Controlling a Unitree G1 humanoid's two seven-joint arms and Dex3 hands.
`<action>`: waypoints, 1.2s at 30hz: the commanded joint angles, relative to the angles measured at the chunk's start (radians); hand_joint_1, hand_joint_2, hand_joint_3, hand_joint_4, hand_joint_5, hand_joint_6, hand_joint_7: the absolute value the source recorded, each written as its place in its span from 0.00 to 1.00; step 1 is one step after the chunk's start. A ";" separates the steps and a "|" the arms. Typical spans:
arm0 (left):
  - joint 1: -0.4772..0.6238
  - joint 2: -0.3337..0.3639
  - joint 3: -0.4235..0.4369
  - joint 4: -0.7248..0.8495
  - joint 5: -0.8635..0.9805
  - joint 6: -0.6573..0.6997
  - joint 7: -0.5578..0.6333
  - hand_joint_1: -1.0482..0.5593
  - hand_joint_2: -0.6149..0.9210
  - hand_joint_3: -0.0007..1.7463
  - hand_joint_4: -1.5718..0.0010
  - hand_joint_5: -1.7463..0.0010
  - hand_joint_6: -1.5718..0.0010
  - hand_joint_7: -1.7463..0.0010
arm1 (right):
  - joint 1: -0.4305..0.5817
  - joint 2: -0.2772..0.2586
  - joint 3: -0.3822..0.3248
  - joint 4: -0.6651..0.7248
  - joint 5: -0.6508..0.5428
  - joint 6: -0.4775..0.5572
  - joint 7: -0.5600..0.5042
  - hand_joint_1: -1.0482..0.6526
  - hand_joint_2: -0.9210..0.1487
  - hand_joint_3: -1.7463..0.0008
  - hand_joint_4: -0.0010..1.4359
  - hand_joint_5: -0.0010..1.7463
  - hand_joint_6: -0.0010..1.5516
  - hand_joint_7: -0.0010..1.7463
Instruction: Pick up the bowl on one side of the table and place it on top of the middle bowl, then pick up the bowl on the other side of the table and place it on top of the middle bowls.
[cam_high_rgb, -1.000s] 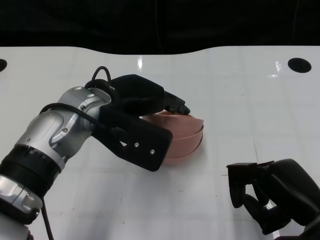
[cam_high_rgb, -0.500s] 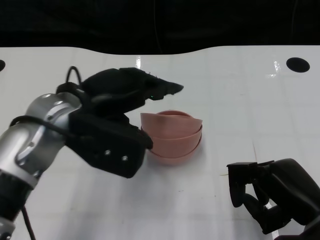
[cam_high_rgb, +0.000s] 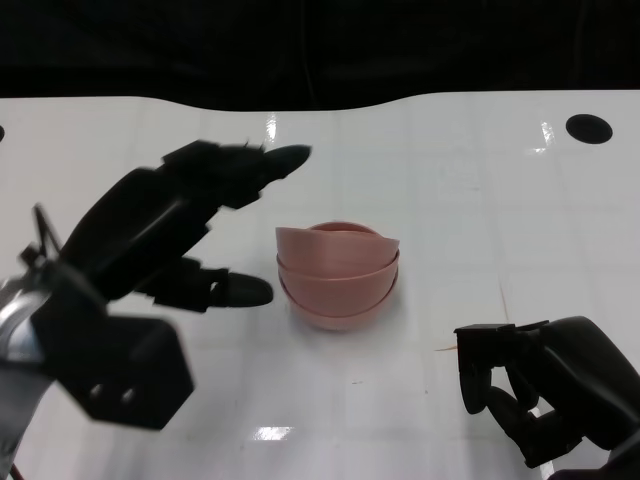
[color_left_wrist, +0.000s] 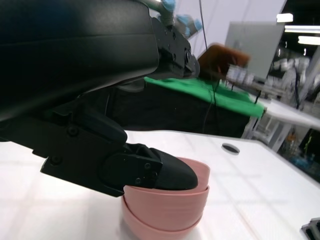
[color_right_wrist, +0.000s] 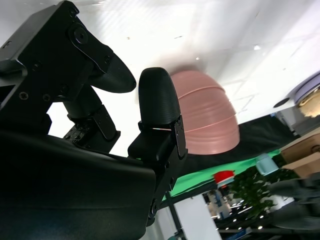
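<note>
The three pink bowls sit nested in one stack on the white table, just beyond the fingertips of the left hand and further off, ahead and to the inner side, from the right hand. The stack looks a little uneven in the head view, the top rim tilted against the ones below it.

The left hand holds nothing; its fingers are spread apart and none touches the stack, though in the left wrist view one fingertip crosses in front of the top bowl's rim. The right hand is also empty, resting low near the table's near edge with its fingers curled loosely inward.

With all bowls stacked, the task appears essentially done, and the step in hand is judged to be clearing the left hand away. Doing that well means lifting up and back toward the robot's own side, keeping the lower finger from catching the top rim, since a nudge could shift the uneven stack.

There is bare table on every side of the stack. A dark hole lies well apart, near the far edge beyond the right hand.
</note>
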 joint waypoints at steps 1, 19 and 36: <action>0.109 -0.017 0.051 -0.029 -0.128 0.007 -0.004 0.28 1.00 0.16 0.83 0.30 0.70 0.79 | 0.004 -0.007 -0.007 -0.002 0.013 -0.003 -0.002 0.57 0.68 0.11 0.68 1.00 0.52 0.93; 0.504 -0.184 0.135 -0.359 -0.624 0.370 -0.125 0.58 0.86 0.53 0.61 0.10 0.62 0.23 | 0.000 -0.017 -0.019 0.010 0.034 -0.004 0.011 0.55 0.68 0.12 0.68 1.00 0.52 0.93; 0.467 -0.192 0.157 -0.314 -0.541 0.489 -0.141 0.50 0.73 0.62 0.48 0.00 0.55 0.03 | 0.002 -0.020 -0.029 0.002 0.041 0.007 0.021 0.56 0.67 0.12 0.67 1.00 0.52 0.93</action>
